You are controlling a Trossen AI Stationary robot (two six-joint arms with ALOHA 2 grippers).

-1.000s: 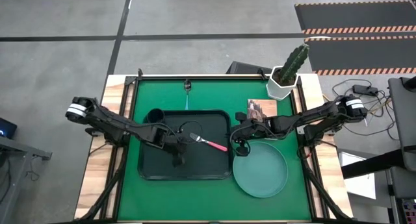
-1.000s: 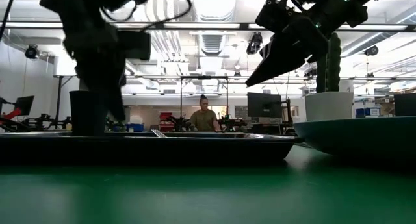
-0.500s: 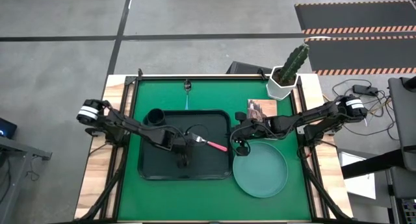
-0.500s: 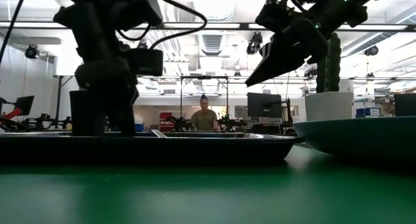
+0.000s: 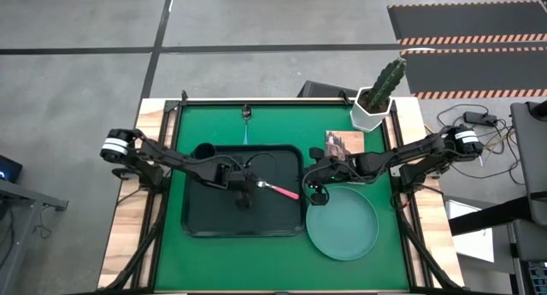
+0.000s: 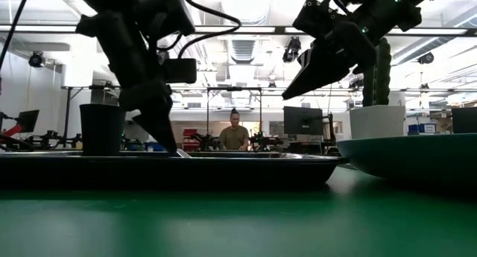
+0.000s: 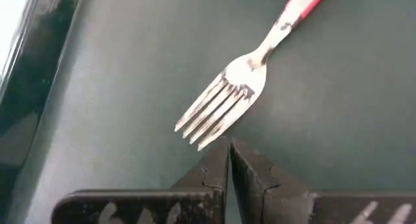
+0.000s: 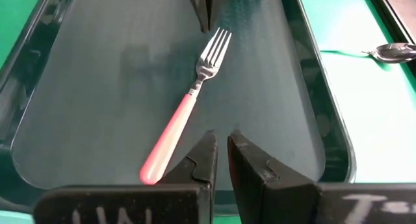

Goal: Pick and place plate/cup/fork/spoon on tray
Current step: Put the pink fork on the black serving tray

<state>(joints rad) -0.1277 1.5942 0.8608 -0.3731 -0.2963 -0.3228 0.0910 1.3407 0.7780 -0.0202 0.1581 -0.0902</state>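
Note:
The black tray (image 5: 198, 222) lies on the green mat. The dark cup (image 5: 203, 151) stands in its far left corner. The fork (image 5: 278, 191) lies flat on the tray floor, its pink handle (image 8: 170, 138) toward the tray's right edge. My left gripper (image 7: 229, 146) is shut and low over the tray, its tips just short of the fork's tines (image 7: 211, 117); it also shows in the high view (image 5: 250, 185). My right gripper (image 8: 221, 141) is shut and raised above the tray's right edge (image 5: 309, 195), near the handle's end. The teal plate (image 5: 342, 224) rests on the mat right of the tray. The spoon (image 5: 245, 124) lies by the mat's far edge.
A white pot with a cactus (image 5: 373, 107) stands at the far right corner. A small brown card (image 5: 344, 144) lies on the mat near it. In the low view a person (image 6: 235, 132) stands in the room behind the table.
My left gripper has moved across the tray toward the table's right, up to the fork's tines, and has tipped from upright to slanting. The fork, the plate and my right gripper have stayed where they were.

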